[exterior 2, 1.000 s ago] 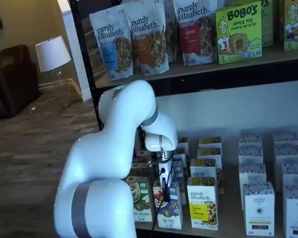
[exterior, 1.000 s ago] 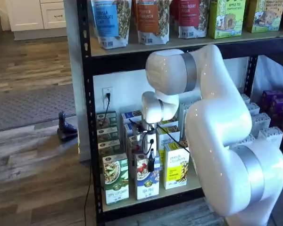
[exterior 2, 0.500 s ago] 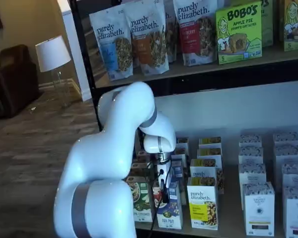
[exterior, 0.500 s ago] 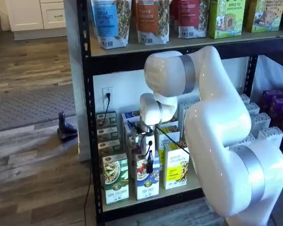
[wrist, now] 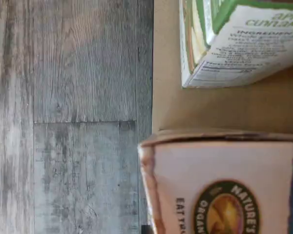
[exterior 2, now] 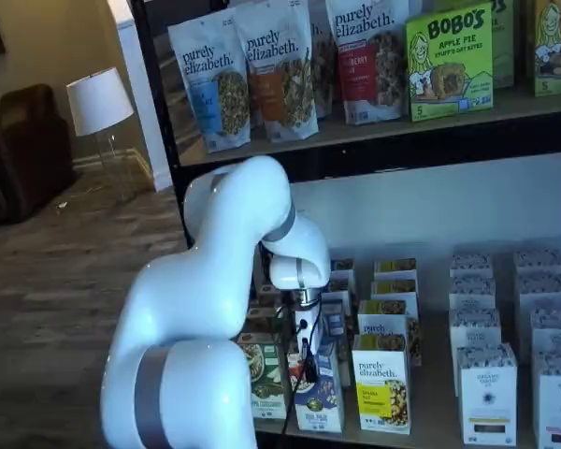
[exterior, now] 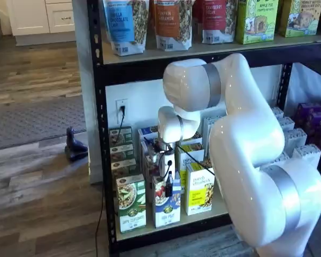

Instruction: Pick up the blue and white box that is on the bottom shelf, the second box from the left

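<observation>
Gripper [exterior: 169, 184]: I see black fingers at the top of the blue and white box [exterior: 167, 206]; I cannot tell the gap.
Box: front of bottom shelf [exterior: 171, 227], right of green-and-white carton [exterior: 131, 203].
Change: gripper at about the same height as a second ago.

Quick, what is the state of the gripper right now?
Gripper: down at the top of the blue and white box; open, shut or gripping cannot be told.

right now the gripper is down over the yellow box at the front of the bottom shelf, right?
Not the yellow box. In both shelf views the gripper is down over the blue and white box beside it, at the front of the bottom shelf.
</observation>
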